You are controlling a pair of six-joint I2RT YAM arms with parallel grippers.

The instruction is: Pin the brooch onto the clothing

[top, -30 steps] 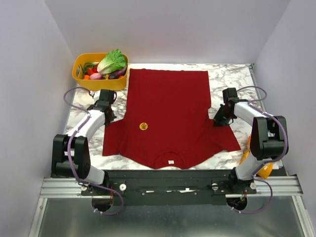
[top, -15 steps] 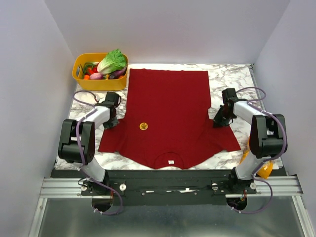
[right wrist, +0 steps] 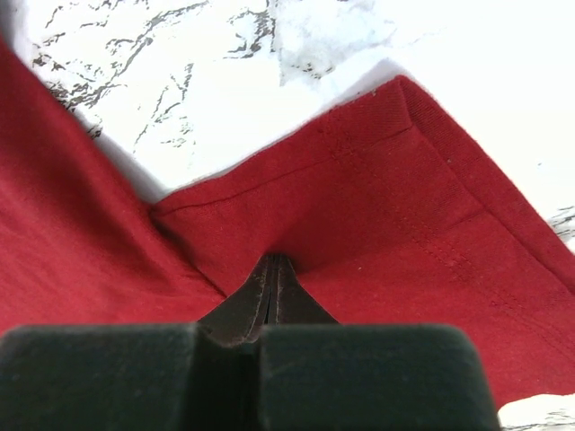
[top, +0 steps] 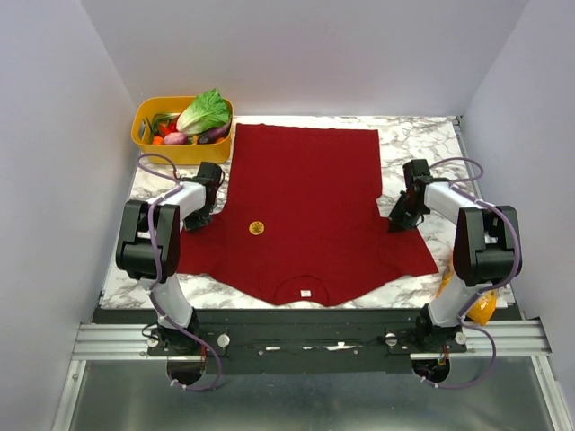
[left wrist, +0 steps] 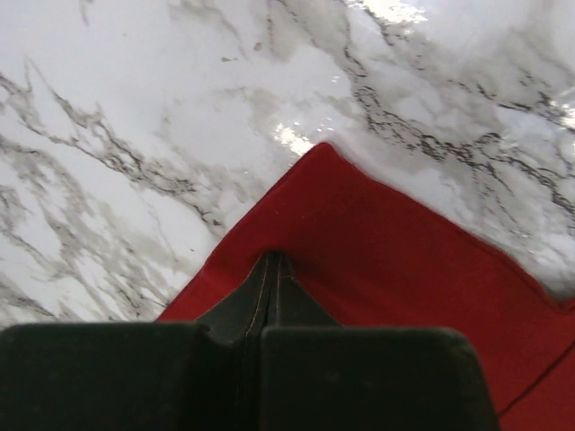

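**On the marble table: shirt, brooch, both arms at the sleeves**

At table centre: the clothing (top: 305, 189), one dark red short-sleeved T-shirt, spread flat, hem toward the far wall, neck toward the arm bases, with a small white label (top: 305, 292) at the collar. Since a second ago the whole garment has slid slightly toward the robot's left, and the left sleeve is drawn out further over the marble table (top: 422, 144).

On the shirt's chest, left of the midline: the brooch (top: 257, 228), one tiny round golden disc lying on the fabric, well apart from both grippers. It has shifted a little to the left with the cloth.

At the left sleeve: the left gripper (left wrist: 272, 265), jaws clenched with no gap, tips meeting at the sleeve near its pointed corner, where the cloth rises to them, so it grips the clothing. The left arm's elbow has swung in and up compared with a second ago, and its forearm now lies more across the table.

At the right sleeve: the right gripper (right wrist: 272, 262), jaws likewise clenched, with folds of the sleeve converging at the tips near the stitched hem, so it also grips the clothing. Its position is almost unchanged.

At the far left corner: a yellow basket (top: 148, 135) holding a lettuce (top: 205, 112) and smaller vegetables, unmoved.

At the near right edge: an orange-yellow packet (top: 483, 310), partly hidden behind the right arm
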